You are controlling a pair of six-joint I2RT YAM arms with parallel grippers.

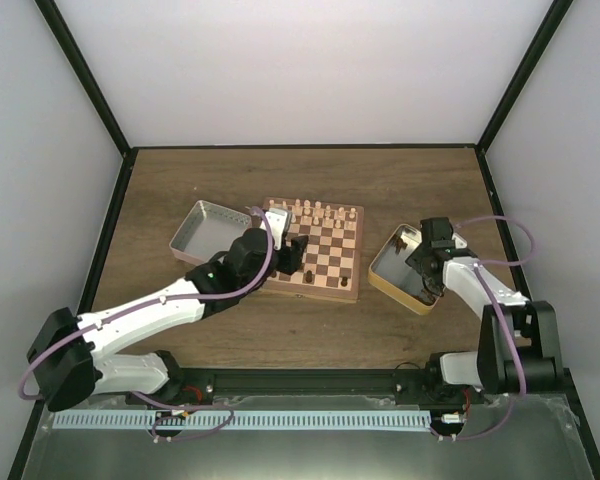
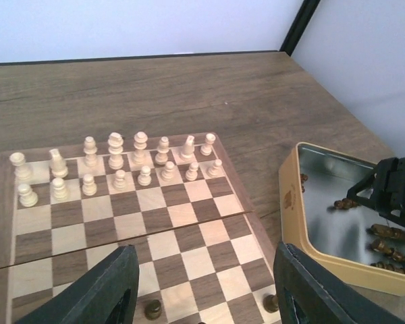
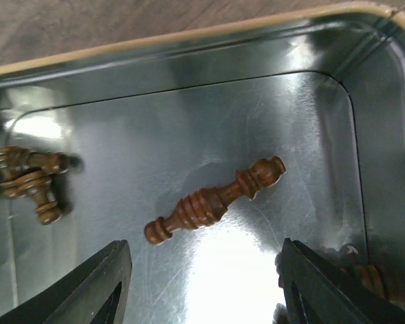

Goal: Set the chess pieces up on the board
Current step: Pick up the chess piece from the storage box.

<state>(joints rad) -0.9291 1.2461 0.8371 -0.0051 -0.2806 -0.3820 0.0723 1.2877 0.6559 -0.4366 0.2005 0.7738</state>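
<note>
Wood tabletop (image 1: 400,185), white walls (image 1: 280,70); left pincer (image 2: 206,260) gapes over board (image 2: 67,216), right pincer (image 3: 204,270) gapes over tin (image 3: 189,61).

you've got one board (image 2: 182,214) and two tins: a grey tin (image 1: 202,232) and a yellow-rimmed tin (image 2: 290,209). sixteen cream chessmen (image 2: 115,145) stand in two rows of eight. you can count three dark pieces (image 2: 152,309) on the near squares; those in the yellow-rimmed tin overlap too much to count.
</note>
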